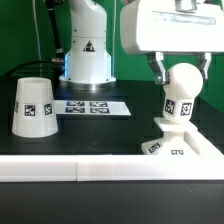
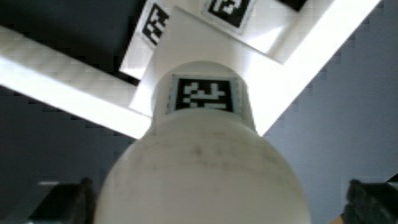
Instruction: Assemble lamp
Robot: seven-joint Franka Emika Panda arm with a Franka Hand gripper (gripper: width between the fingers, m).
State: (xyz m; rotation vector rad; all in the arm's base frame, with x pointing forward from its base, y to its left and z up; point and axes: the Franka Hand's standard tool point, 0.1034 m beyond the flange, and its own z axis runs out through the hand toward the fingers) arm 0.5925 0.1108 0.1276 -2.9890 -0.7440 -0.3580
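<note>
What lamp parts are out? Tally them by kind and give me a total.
Base: 1
Bulb: 1
Shade: 1
Total: 3

Three lamp parts are showing: one shade (image 1: 33, 108), one bulb (image 1: 184, 90) and one base (image 1: 178, 142). Tags facing the exterior view are numbering about three on the shade, two on the bulb and two on the base. One marker board (image 1: 92, 107) is lying mid-table, its tags numbering four. One arm is carrying one gripper (image 1: 180, 74) with two fingers (image 1: 156, 70). One white rail (image 1: 90, 170) is running along the tabletop edge nearest the exterior camera; whether the white stretch at that edge's corner beside the base is a second rail cannot be told.
</note>
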